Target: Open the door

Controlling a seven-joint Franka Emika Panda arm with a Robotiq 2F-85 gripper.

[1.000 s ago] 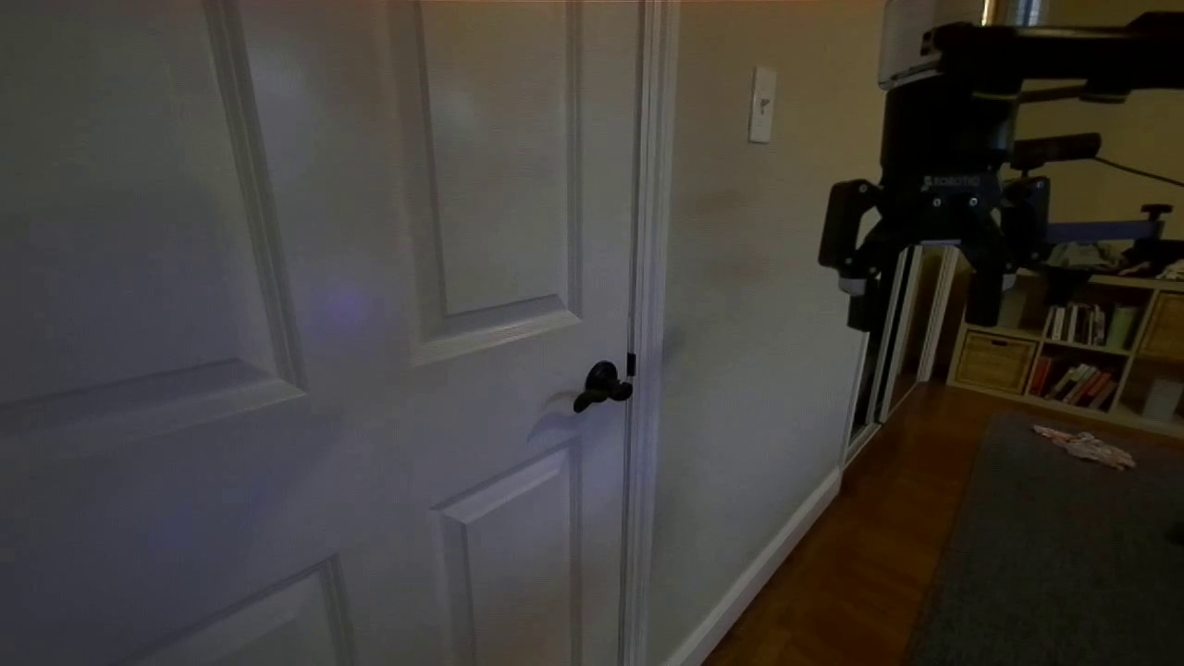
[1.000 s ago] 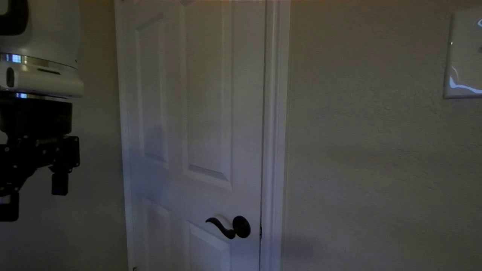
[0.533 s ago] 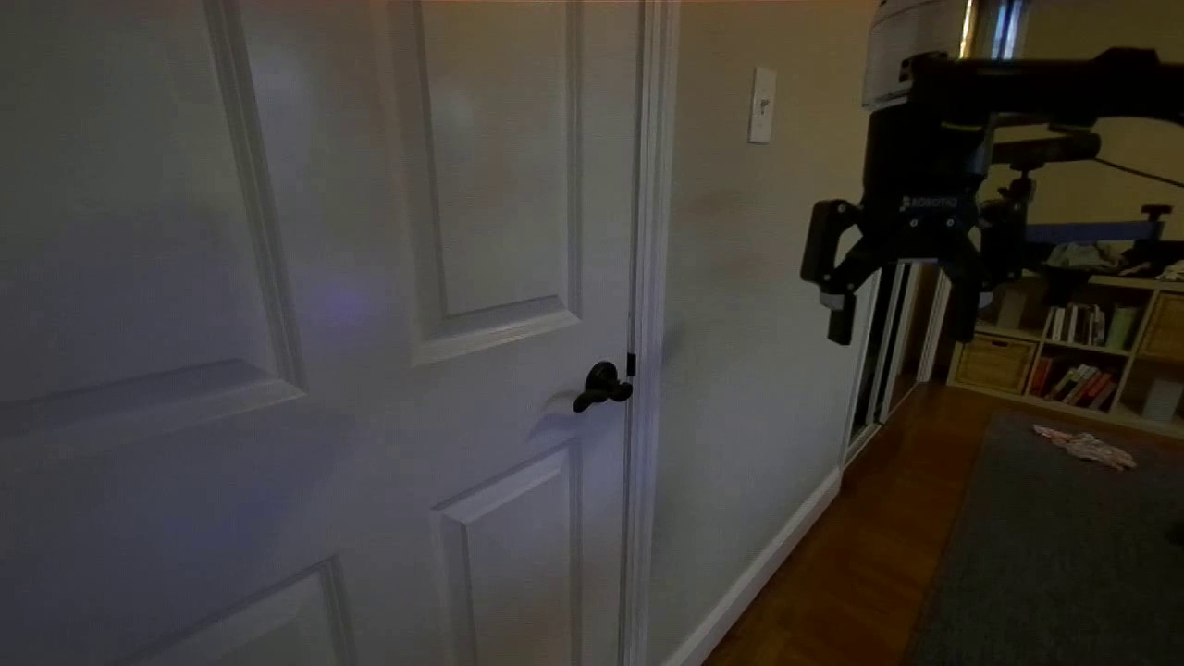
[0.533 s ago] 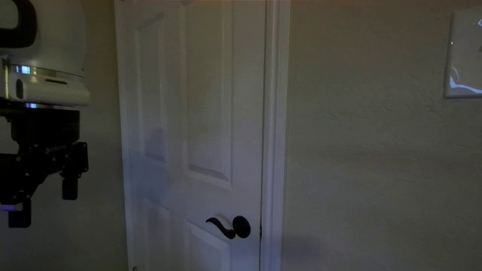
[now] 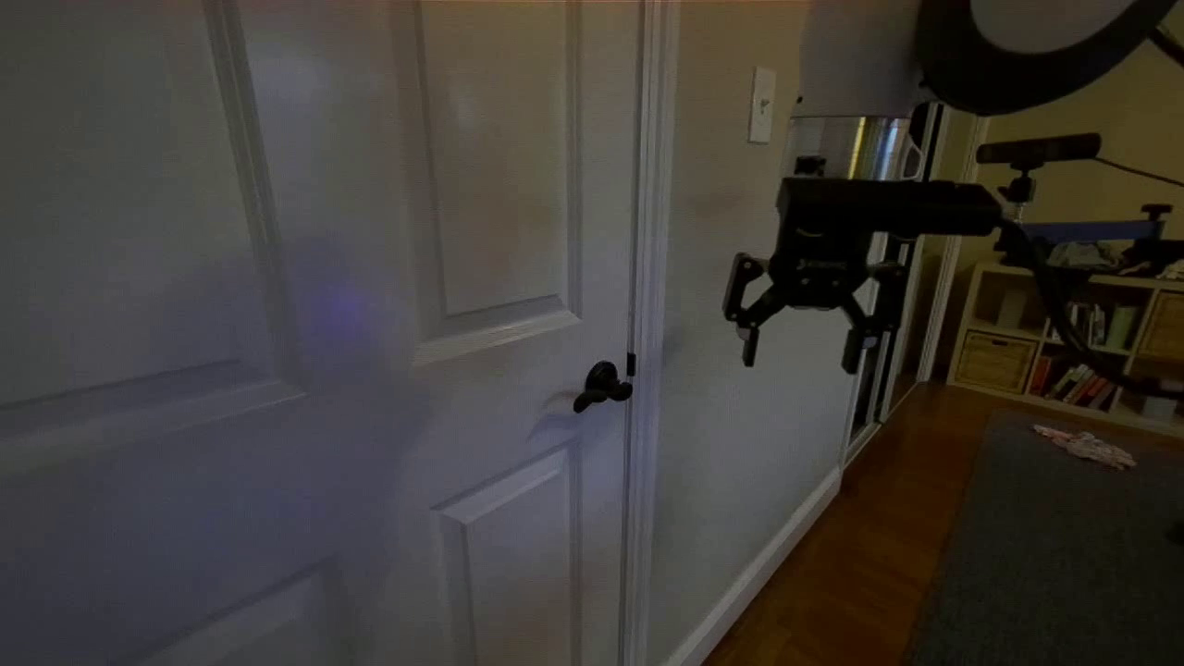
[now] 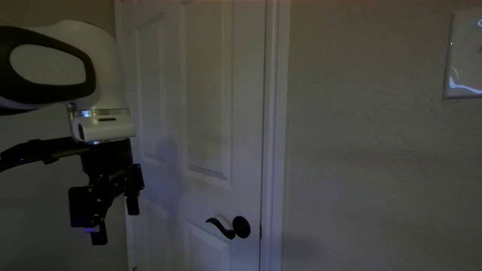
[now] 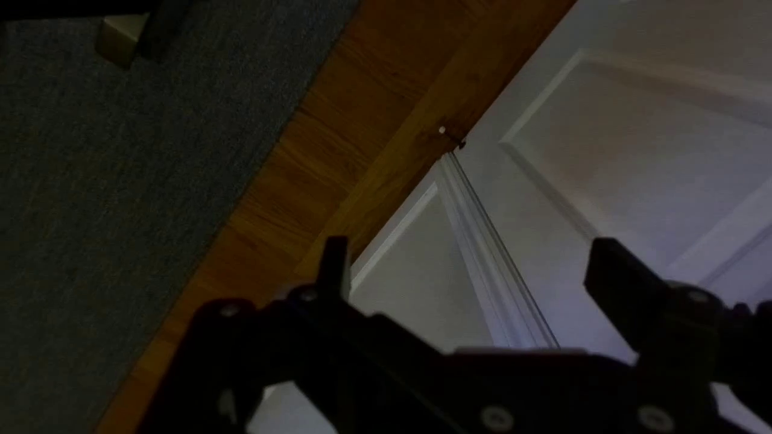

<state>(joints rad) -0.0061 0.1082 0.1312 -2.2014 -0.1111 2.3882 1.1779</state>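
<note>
White panelled door [image 5: 342, 351], one; dark lever handle [image 5: 601, 383], one; spread claw [image 5: 800, 356], one.

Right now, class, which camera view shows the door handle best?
An exterior view, where the handle shows larger, its whole curve spread out. In an exterior view the same handle looks smaller and foreshortened. In the wrist view I cannot make it out.

In an exterior view, a reddish-brown wood floor [image 5: 823, 569] carries a dark grey rug [image 5: 1045, 564] at right; a crumpled pinkish cloth [image 5: 1084, 446] lies toward the rug's far end, a pale cube bookshelf [image 5: 1017, 397] standing beyond.
</note>
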